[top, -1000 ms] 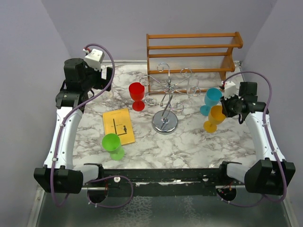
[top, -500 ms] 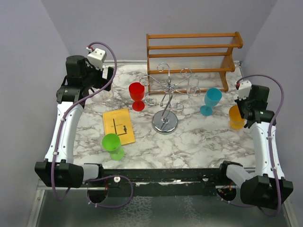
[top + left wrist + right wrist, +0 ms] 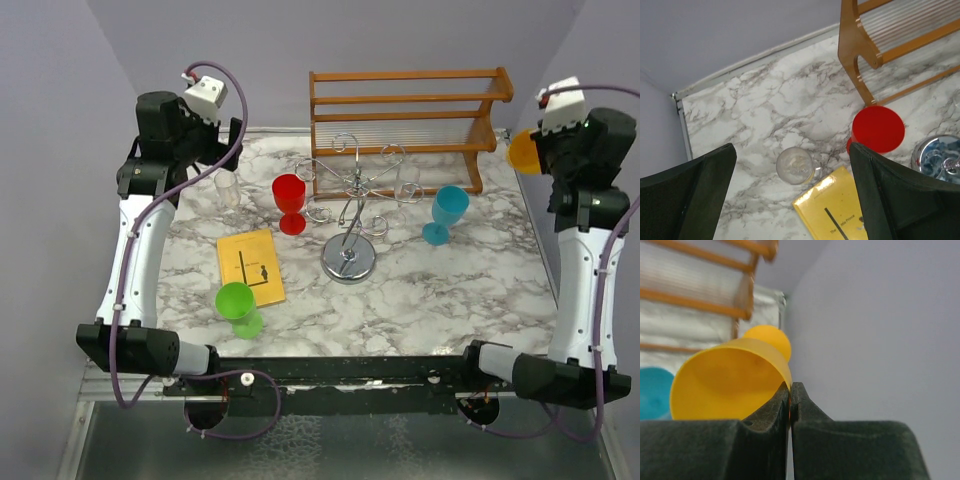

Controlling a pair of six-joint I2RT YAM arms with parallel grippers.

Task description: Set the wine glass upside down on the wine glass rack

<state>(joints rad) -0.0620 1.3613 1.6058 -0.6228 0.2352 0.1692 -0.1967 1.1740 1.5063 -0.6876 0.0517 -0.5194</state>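
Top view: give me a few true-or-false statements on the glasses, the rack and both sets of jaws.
The right gripper has its jaws shut on the orange wine glass. True.
The orange wine glass hangs on the wine glass rack. False: it is held in the air at the far right, apart from the rack.
The left gripper has open, empty jaws. True.
The red wine glass lies on its side. False: it stands upright on the table.
The blue wine glass sits on the wooden shelf. False: it stands on the table before it.

Wine glass rack (image 3: pixel 349 260) stands before the shelf (image 3: pixel 405 98), booklet (image 3: pixel 250 266) to its left
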